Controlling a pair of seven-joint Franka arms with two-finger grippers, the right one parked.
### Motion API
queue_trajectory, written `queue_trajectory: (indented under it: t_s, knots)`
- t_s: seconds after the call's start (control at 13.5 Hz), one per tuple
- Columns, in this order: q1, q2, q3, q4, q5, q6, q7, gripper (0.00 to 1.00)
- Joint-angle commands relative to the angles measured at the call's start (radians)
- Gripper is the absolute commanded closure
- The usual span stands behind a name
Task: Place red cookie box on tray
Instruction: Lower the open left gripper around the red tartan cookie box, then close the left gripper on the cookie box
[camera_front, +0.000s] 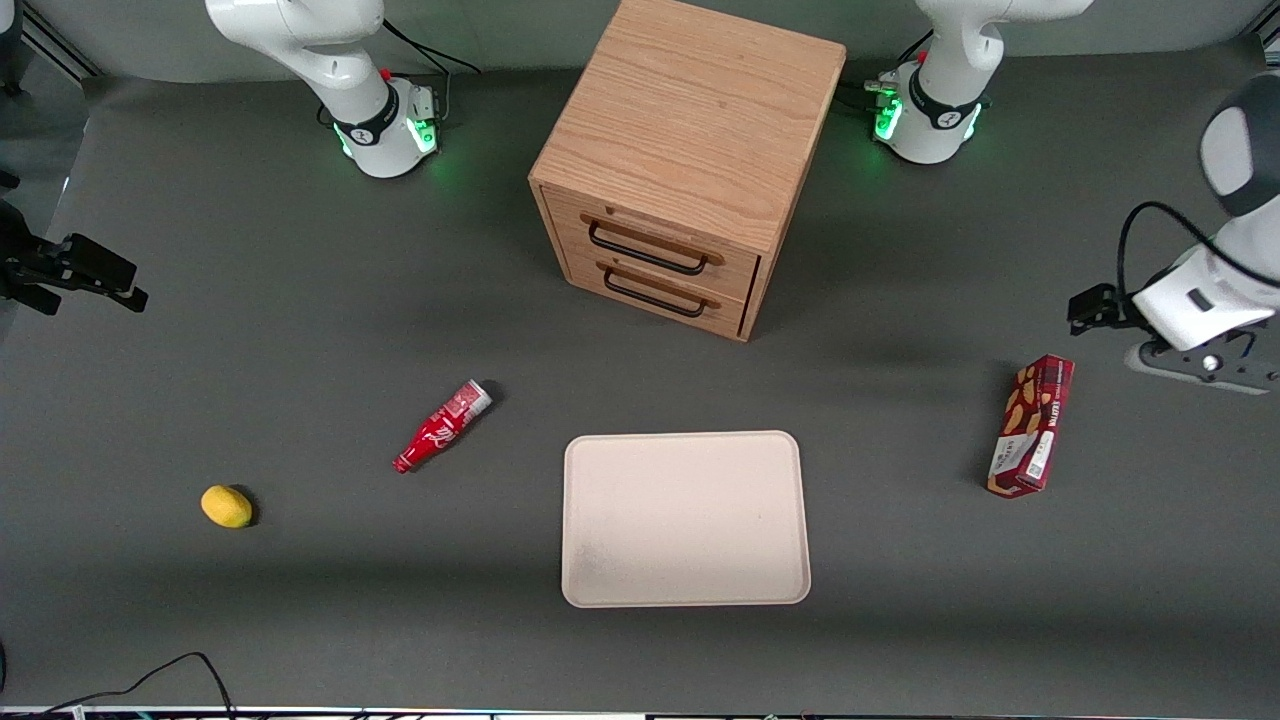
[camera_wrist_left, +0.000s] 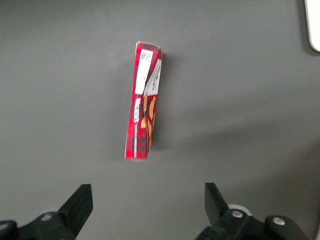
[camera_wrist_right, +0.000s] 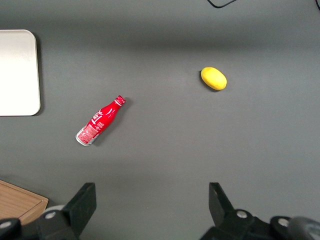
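The red cookie box lies flat on the grey table toward the working arm's end, its white label end nearer the front camera. It also shows in the left wrist view. The cream tray lies bare near the table's front middle; one corner of it shows in the left wrist view. My left gripper hangs above the table beside the box, slightly farther from the front camera. In the left wrist view the gripper is open and holds nothing, with the box lying apart from its fingertips.
A wooden two-drawer cabinet stands at the middle back. A small red bottle lies beside the tray toward the parked arm's end. A yellow lemon lies farther toward that end.
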Motion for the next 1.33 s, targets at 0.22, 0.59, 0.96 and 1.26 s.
queue_trajectory:
  t_s: [0.22, 0.59, 0.96, 1.26]
  knots:
    - [0.016, 0.103, 0.033, -0.15, -0.005, 0.359, 0.193, 0.0]
    - [0.037, 0.261, 0.037, -0.153, -0.112, 0.543, 0.259, 0.0]
    - [0.032, 0.349, 0.033, -0.179, -0.183, 0.683, 0.274, 0.0]
    - [0.028, 0.35, 0.03, -0.181, -0.204, 0.683, 0.276, 0.16]
